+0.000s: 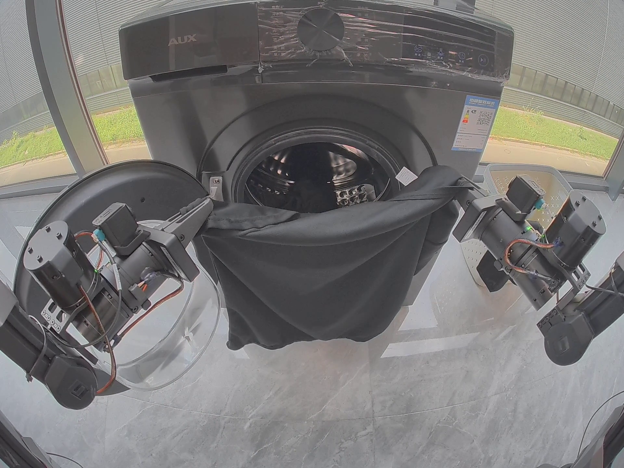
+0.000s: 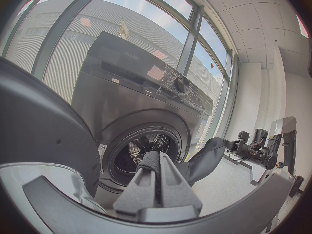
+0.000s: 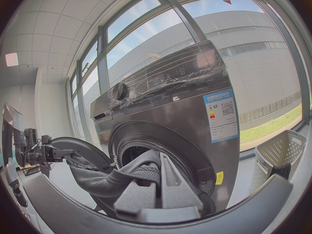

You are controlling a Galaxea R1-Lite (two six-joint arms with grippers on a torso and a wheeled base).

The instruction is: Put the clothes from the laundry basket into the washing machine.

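Out at the ends of both arms, spread wide and level, left fingers (image 1: pixel 193 219) and right fingers (image 1: pixel 469 196) each clamp a top corner of the black garment (image 1: pixel 325 261), stretched across the open mouth of the washing machine (image 1: pixel 195 118); laundry basket (image 1: pixel 504 180) beside it, right.

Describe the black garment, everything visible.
The garment is soft, matte black cloth, spread wide like a sheet. The left gripper and right gripper each pinch a top corner. Its top edge sags across the lower part of the washer opening; the rest hangs creased, clear of the floor.
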